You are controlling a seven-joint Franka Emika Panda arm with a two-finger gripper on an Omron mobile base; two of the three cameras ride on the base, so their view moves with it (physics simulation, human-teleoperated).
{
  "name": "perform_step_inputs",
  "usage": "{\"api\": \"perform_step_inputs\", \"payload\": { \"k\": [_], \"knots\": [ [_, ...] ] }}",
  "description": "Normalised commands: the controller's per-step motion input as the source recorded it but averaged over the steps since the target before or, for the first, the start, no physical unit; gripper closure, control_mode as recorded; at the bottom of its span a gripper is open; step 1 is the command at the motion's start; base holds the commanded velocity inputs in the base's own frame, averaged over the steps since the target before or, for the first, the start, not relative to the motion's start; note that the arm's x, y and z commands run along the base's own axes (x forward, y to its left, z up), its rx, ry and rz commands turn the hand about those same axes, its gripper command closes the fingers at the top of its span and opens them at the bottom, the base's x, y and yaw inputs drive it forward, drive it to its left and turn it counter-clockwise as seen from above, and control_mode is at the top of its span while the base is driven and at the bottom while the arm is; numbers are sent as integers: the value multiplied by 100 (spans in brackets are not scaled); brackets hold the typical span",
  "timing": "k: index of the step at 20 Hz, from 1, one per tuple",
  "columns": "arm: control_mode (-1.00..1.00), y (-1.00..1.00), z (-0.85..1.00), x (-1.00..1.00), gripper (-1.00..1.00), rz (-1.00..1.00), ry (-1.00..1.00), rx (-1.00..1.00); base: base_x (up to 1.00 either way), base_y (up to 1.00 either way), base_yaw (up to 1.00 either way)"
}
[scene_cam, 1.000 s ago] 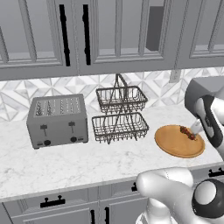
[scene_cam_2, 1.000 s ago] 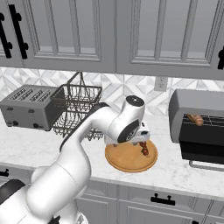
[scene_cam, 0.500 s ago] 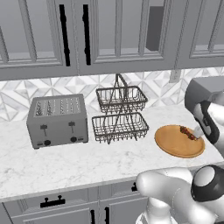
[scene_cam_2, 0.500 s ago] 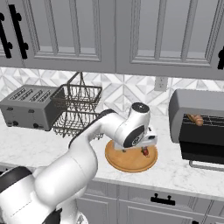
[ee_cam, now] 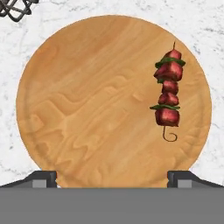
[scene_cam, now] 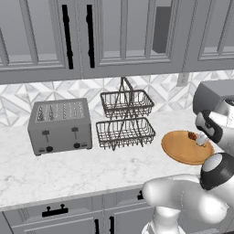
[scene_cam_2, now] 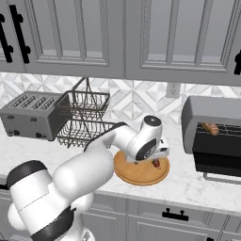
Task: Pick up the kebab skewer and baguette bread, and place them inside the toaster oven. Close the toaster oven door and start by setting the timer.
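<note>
The pincer (ee_cam: 112,177) hangs over the round wooden board (ee_cam: 87,109), jaws spread wide and holding nothing; the kebab skewer (ee_cam: 168,98) lies on the board ahead of its right fingertip; the baguette bread (scene_cam_2: 210,128) sits inside the toaster oven (scene_cam_2: 212,127), its door (scene_cam_2: 220,163) down.

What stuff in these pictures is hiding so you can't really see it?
- Toaster oven: the right base view's edge cuts off its right side, so its knobs cannot be seen.
- Wooden board: in the right base view the arm covers its back part.
- Kebab skewer: tiny in the left base view and partly behind the arm.
- Hand: open, only its fingertips rise at the bottom of the hand view.
</note>
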Motion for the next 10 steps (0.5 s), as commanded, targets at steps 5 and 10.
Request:
{"api": "perform_step_inputs", "payload": {
  "k": [5, 10],
  "knots": [
    [-100, -7, -16, 39, -100, 0, 0, 0, 0, 0, 0],
    [-100, -22, -18, 36, -100, 0, 0, 0, 0, 0, 0]
  ]
}}
